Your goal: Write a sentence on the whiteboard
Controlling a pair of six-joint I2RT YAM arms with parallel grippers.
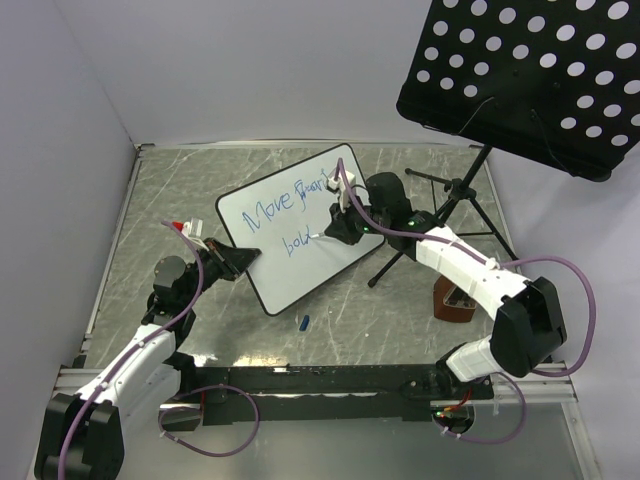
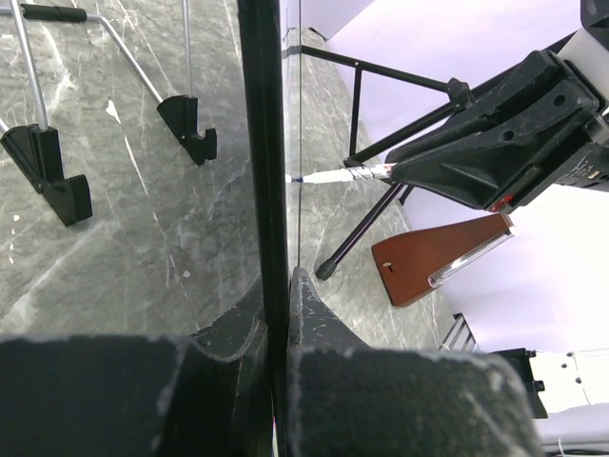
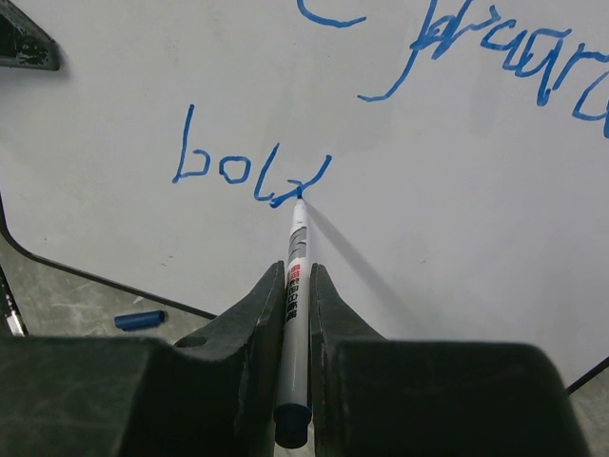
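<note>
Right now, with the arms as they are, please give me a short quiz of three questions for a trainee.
1. True or false: the tip of the marker touches the whiteboard.
2. What is the left gripper shut on? A: the whiteboard's rim. B: the marker. C: nothing.
3. Fill in: the ink of the sentence is ___.

Key: 1 true; 2 A; 3 blue.
</note>
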